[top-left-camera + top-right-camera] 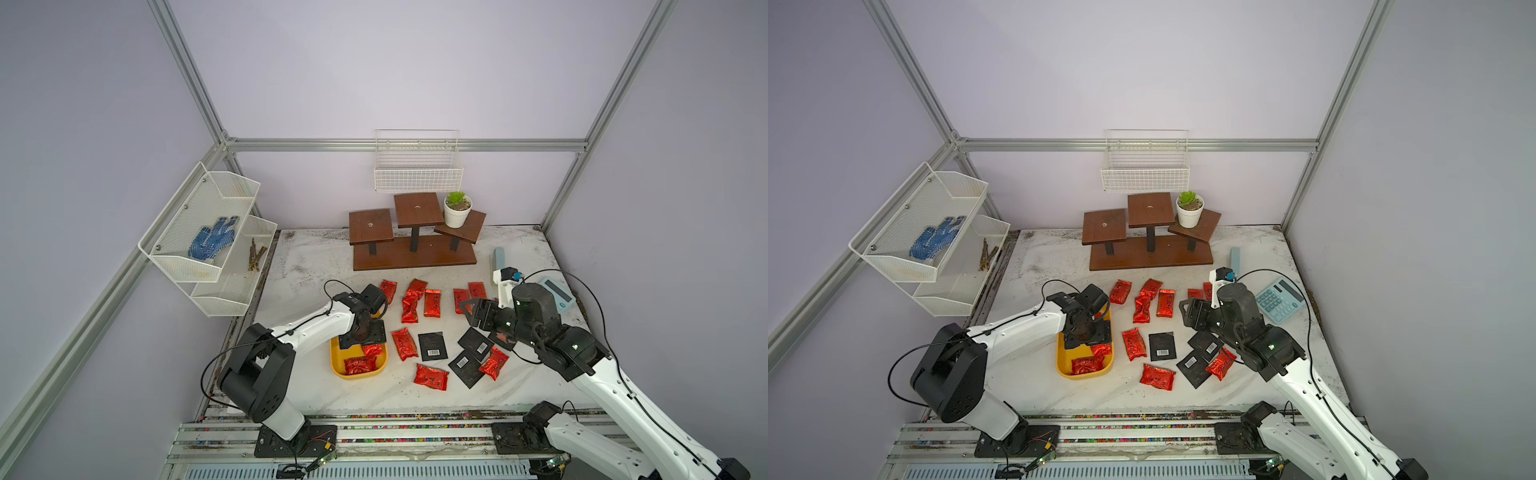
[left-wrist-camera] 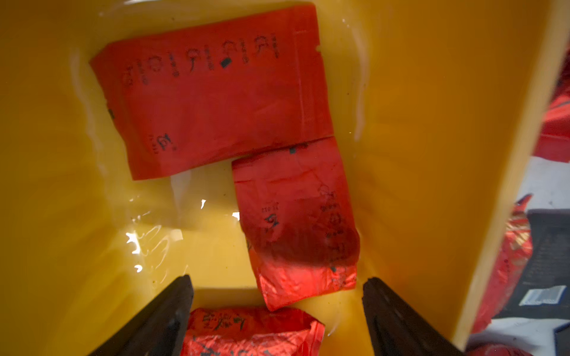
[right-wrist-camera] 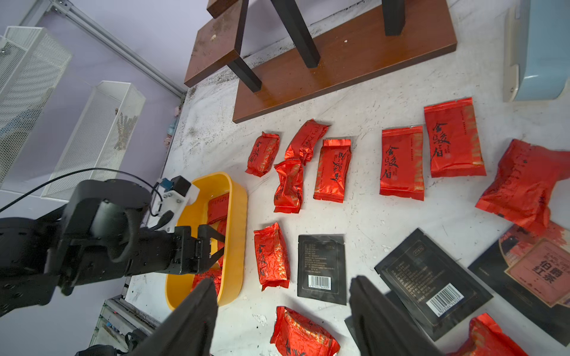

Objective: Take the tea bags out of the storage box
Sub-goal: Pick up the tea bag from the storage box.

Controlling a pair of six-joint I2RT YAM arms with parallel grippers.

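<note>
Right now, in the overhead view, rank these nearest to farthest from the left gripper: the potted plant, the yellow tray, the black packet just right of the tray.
1. The yellow tray: the left gripper is down inside it, open.
2. The black packet: lying just right of the tray.
3. The potted plant: on the wooden stand at the back.
</note>
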